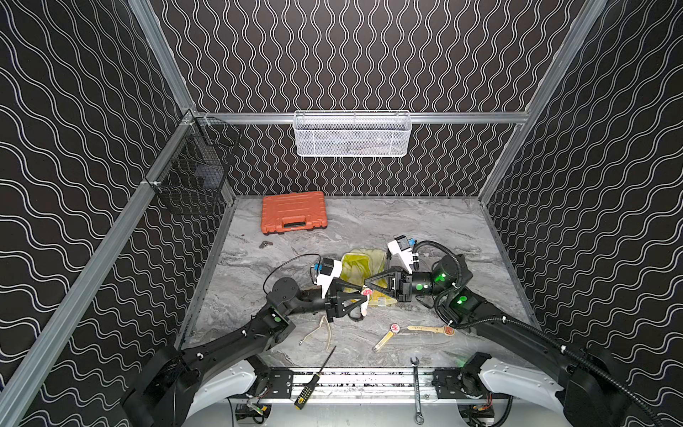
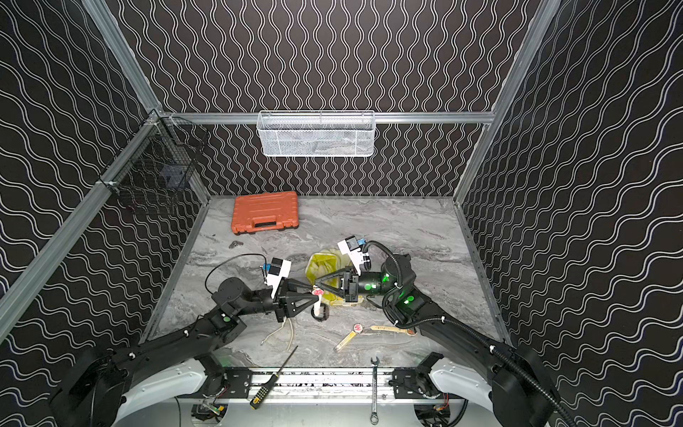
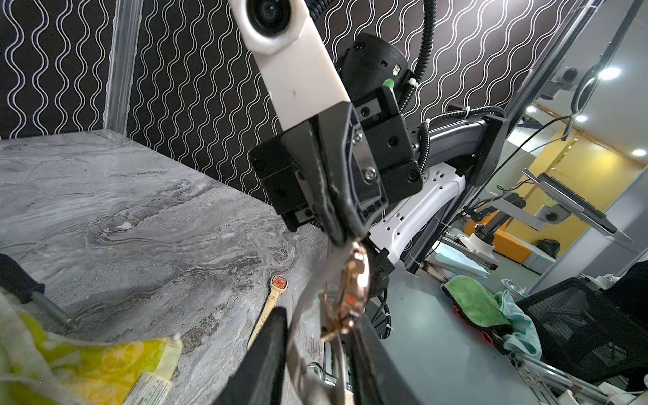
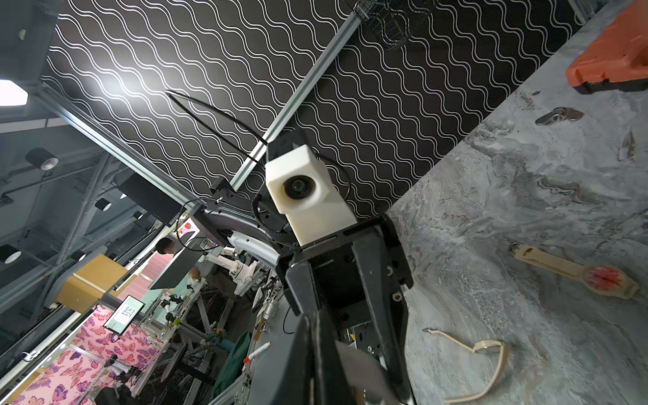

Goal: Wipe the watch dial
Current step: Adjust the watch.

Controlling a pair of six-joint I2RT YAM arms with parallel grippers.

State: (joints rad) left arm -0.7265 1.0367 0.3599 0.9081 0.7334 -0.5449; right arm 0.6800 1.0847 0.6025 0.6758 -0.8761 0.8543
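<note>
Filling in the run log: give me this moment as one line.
left tool: shut on watch, off table | right tool: shut, tip by dial | cloth: lying on table

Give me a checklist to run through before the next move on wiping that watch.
1. Watch held by left gripper: ok.
2. Right gripper shut, tip at the watch: ok.
3. Wiping material in right gripper: cannot tell; the yellow cloth lies below it.
4. Dial turned upward: ok, pink face shows in both top views.
5. Second watch and loose strap clear of both grippers: ok.
</note>
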